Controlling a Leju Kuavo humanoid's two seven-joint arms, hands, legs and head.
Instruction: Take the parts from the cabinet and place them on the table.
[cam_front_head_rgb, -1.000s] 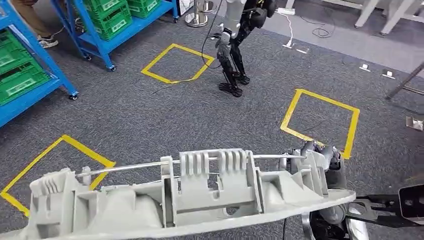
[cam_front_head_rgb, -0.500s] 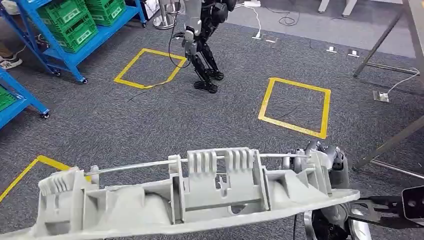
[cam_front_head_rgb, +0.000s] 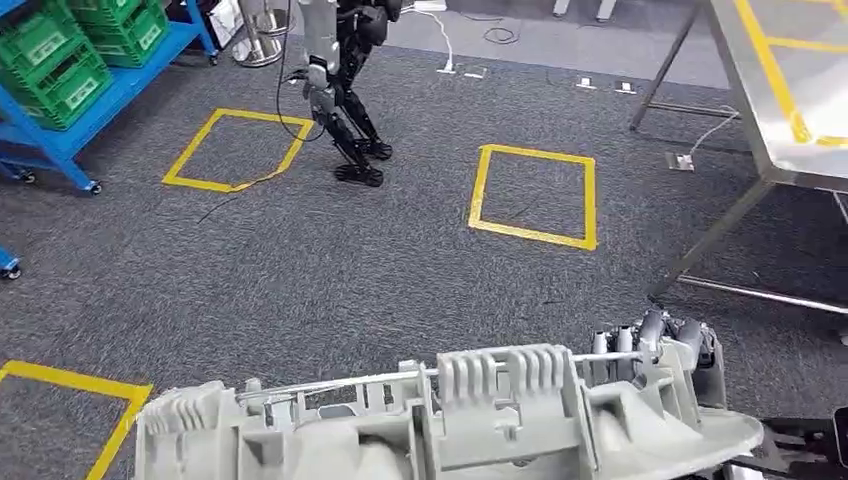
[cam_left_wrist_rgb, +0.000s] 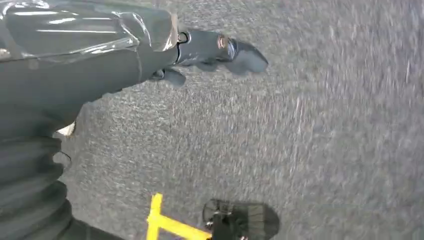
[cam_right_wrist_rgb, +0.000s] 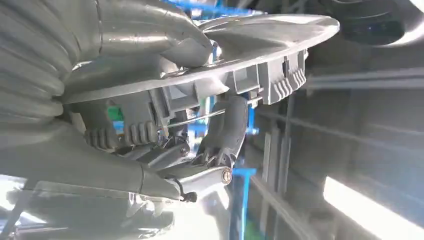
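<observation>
Above grey carpet, my right hand (cam_front_head_rgb: 655, 345) grips the unlabelled grey part (cam_front_head_rgb: 450, 420); my blurred left hand (cam_left_wrist_rgb: 220, 50) looks empty, fingers seemingly extended.

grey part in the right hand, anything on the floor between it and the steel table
Nothing visible does. The right hand grips one end of the grey part, and the steel table stands ahead to the right. Between them lies bare carpet; the yellow tape square is flat, and the other robot stands off to the left.
</observation>
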